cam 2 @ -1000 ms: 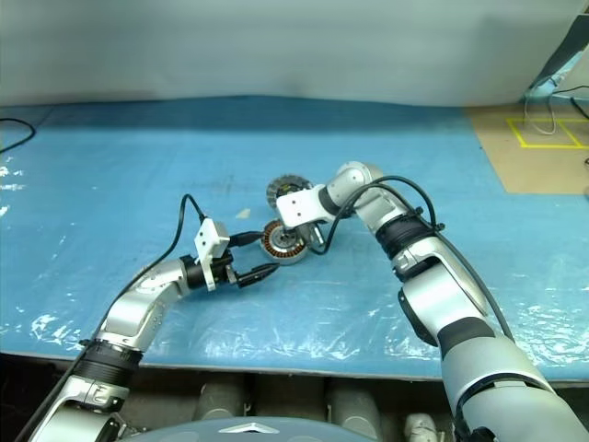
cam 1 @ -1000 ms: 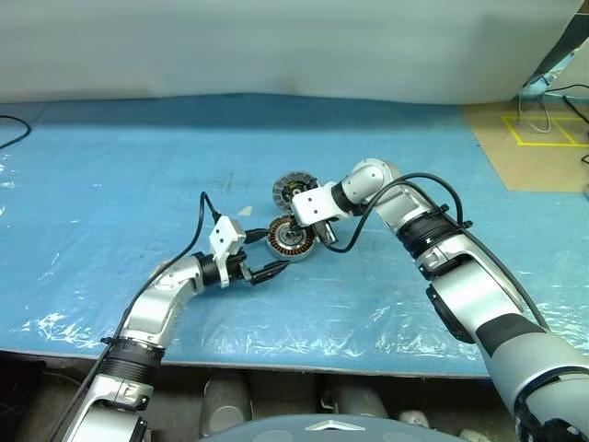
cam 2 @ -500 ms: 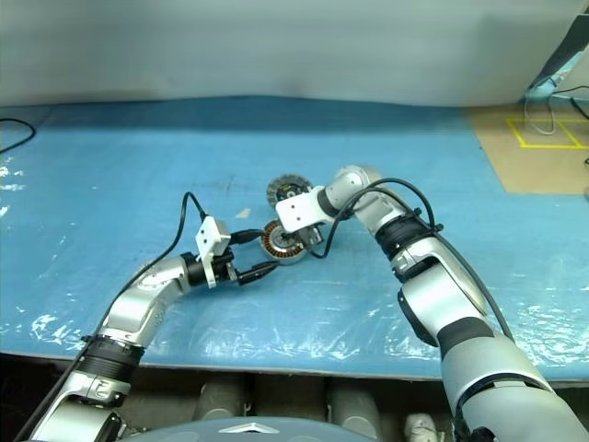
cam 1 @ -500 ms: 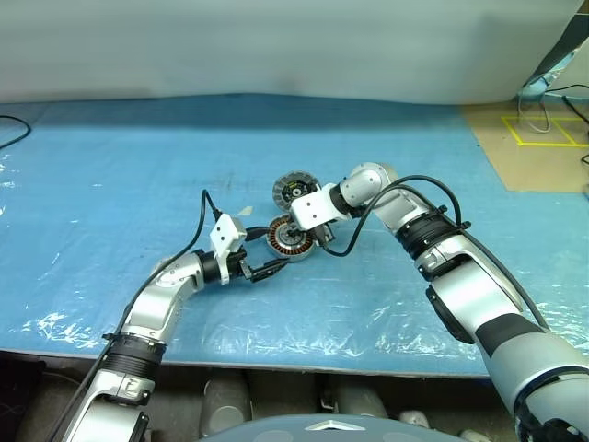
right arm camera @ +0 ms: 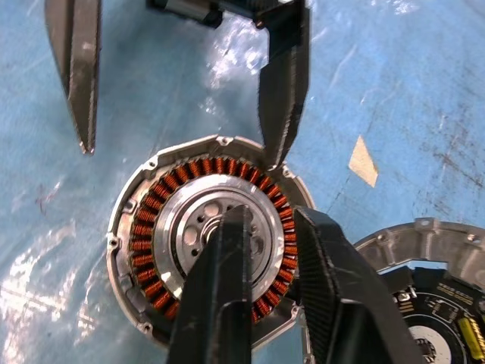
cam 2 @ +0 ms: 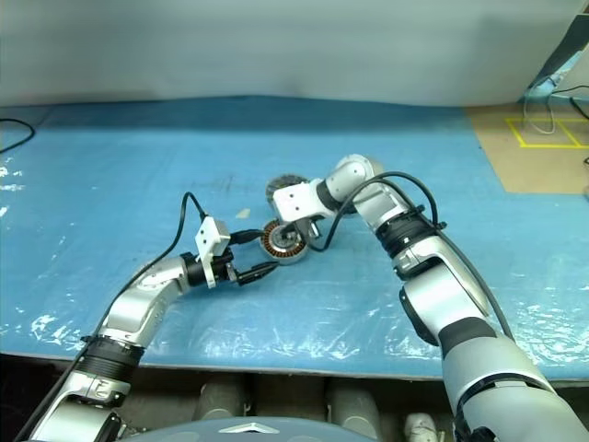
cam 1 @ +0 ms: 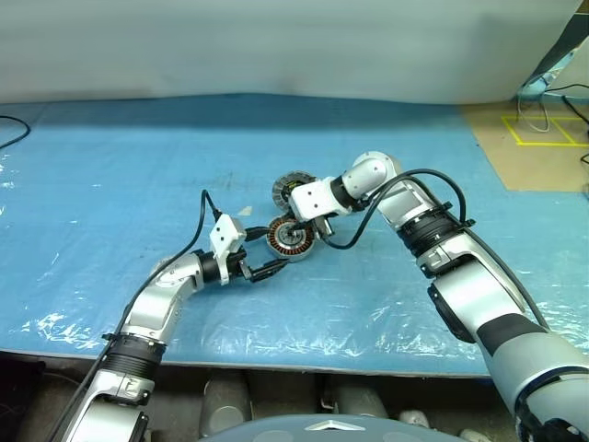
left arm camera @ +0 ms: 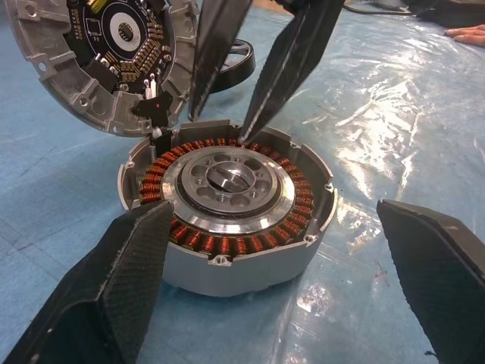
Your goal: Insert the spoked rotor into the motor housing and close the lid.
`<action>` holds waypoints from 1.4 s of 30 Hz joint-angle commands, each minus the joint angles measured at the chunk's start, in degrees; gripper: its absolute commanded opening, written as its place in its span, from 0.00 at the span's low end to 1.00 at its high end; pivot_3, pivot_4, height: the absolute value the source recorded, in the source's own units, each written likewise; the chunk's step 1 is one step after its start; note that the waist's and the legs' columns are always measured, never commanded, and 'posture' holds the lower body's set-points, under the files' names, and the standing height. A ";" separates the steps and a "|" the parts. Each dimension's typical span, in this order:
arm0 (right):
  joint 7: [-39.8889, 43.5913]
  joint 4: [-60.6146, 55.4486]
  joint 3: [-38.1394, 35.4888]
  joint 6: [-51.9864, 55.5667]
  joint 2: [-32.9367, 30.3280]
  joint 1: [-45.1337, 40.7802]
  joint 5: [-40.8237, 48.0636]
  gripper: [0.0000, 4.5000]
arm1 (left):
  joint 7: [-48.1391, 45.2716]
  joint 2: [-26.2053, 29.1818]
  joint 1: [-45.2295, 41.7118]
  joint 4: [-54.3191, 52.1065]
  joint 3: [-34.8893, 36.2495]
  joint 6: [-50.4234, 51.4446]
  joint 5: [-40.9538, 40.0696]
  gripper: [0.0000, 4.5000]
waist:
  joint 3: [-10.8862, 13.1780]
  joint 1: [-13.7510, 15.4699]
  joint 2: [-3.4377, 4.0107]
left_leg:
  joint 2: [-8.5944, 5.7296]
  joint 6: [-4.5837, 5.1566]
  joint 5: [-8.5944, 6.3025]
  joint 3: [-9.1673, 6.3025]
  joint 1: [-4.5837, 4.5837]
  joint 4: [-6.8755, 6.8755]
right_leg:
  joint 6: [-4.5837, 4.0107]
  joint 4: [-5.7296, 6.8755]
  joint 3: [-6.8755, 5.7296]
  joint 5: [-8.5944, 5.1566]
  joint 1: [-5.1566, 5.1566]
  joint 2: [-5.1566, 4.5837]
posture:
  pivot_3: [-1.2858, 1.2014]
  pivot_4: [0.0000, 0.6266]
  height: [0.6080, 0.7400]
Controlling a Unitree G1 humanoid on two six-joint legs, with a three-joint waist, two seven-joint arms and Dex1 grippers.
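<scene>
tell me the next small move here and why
Probably shift the right pincer from over the motor housing to the lid, to grip its rim: the lid stands tilted open by the housing, circuit face showing, while the open left pincer straddles the housing.

On a blue plastic-covered table (cam 2: pixel 110 166), the motor housing (cam 2: pixel 279 242) sits near the middle, its copper-orange windings showing. The lid (cam 2: pixel 280 190) lies just behind it, toward the far edge. The right gripper (cam 2: pixel 296 233) reaches down over the housing, while the left gripper (cam 2: pixel 250 258) hangs beside its near-left side.
</scene>
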 commanded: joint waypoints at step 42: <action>-17.05 -1.94 4.22 7.27 -0.13 20.48 -5.92 0.01 | -0.28 1.11 -2.97 -1.27 0.56 2.94 -0.72 1.00 | -0.09 -0.81 0.05 | -0.01 -0.22 -0.12 0.02 1.32 -0.37 | 0.47 -0.25 0.21 -0.27 1.27 0.00 | 0.52 0.24 1.00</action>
